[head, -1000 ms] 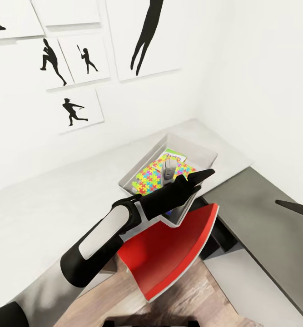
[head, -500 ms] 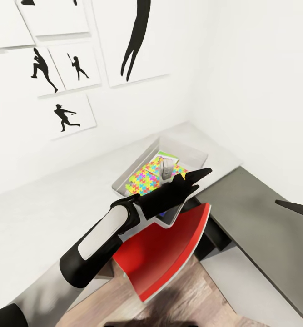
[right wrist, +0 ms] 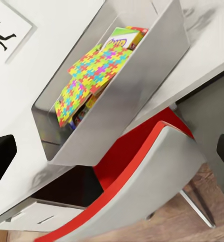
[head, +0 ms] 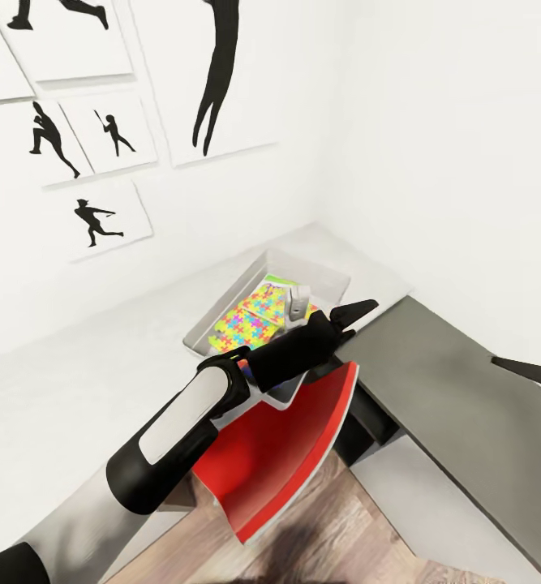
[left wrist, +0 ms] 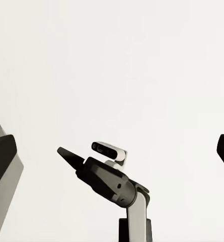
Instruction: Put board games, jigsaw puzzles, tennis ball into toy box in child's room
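Observation:
The toy box [head: 220, 304] stands on the table [head: 92, 381] near the room's corner. Two jigsaw puzzles [head: 246, 320] lie overlapped inside it, with a green-yellow board game [head: 272, 281] beneath them at the far end. The right wrist view looks into the toy box [right wrist: 129, 103] and shows the puzzles [right wrist: 94, 68] and that game box [right wrist: 123, 38]. My left gripper [head: 353, 312] hovers open beside the box's near corner, holding nothing. My right gripper [head: 528, 373] hangs open over the dark cabinet section [head: 448, 389], well away from the box. The tennis ball and the bed are out of view.
A red-seated chair [head: 282, 450] is pushed under the table just below the toy box, and its seat back [right wrist: 159, 164] sits close under the box. White walls with black baseball silhouette pictures [head: 96, 219] close off the corner. Wood-plank floor [head: 335, 535] lies below.
The camera has swung, so the wall pictures and toy box slid left in the picture. Both arms hold the same pose in the view, open and empty.

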